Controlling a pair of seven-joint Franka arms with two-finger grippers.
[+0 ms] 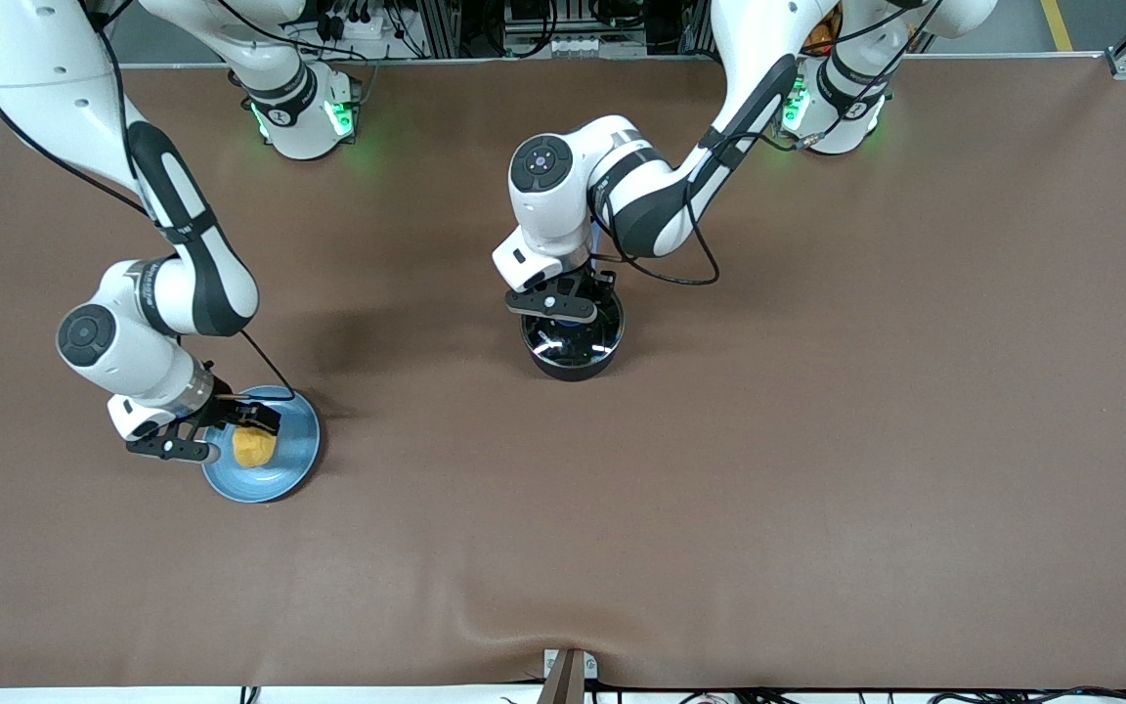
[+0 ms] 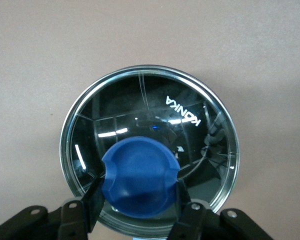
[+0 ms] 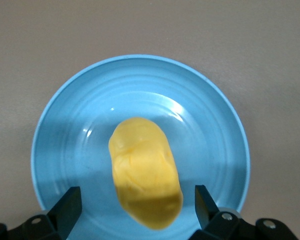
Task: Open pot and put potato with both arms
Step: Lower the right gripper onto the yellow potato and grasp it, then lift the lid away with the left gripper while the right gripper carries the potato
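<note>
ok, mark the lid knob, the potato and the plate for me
lid knob [image 2: 139,178], left wrist view, middle of the blue top.
potato [image 3: 145,171], right wrist view, middle of its yellow body.
plate [image 3: 200,120], right wrist view, bare blue inner surface beside the potato.

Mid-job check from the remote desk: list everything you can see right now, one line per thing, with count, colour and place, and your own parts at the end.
pot: one, black, mid-table, lid on.
lid: one, clear glass with steel rim, on the pot.
knob: one, blue, atop the lid.
plate: one, light blue, toward the right arm's end, nearer the front camera than the pot.
potato: one, yellow-orange, lying on the plate.
table: one, brown covering.
left hand: one, black, shut on the knob.
right hand: one, black, open, fingers astride the potato, not gripping.
</note>
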